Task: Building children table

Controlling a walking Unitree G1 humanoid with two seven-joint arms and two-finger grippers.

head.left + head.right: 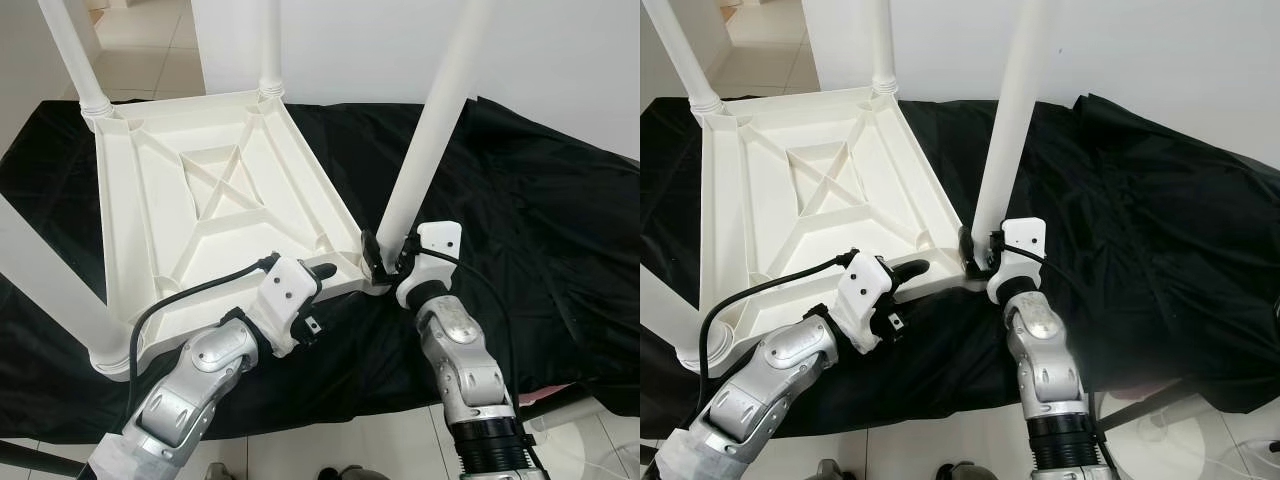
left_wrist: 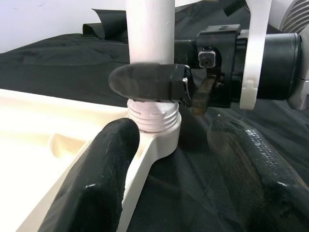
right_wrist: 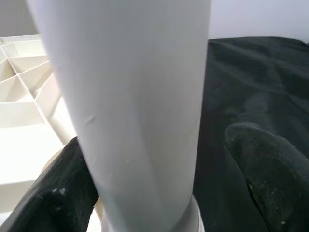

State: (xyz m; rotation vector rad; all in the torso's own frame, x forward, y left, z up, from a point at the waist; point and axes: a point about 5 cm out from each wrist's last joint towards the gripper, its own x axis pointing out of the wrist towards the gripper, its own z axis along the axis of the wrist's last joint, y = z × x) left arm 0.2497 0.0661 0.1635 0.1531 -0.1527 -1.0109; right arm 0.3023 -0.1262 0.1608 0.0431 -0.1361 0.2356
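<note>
A white plastic children's table (image 1: pixel 200 190) lies upside down on a black cloth (image 1: pixel 520 200). A white leg (image 1: pixel 425 130) stands in the threaded socket (image 2: pixel 153 121) at the table's near right corner. My right gripper (image 1: pixel 385 262) is around the base of that leg. One finger (image 2: pixel 145 82) lies against the leg, while the other finger (image 3: pixel 270 164) stands a little off it, so the gripper is open. My left gripper (image 2: pixel 174 145) is open just left of that corner, with one finger (image 2: pixel 96 174) over the table's rim and the other above the cloth.
Three other white legs (image 1: pixel 75 50) (image 1: pixel 270 50) (image 1: pixel 50 290) rise from the other corners. The cloth spreads far to the right in folds. A white wall (image 1: pixel 560 60) stands behind, and tiled floor (image 1: pixel 370 445) shows at the front edge.
</note>
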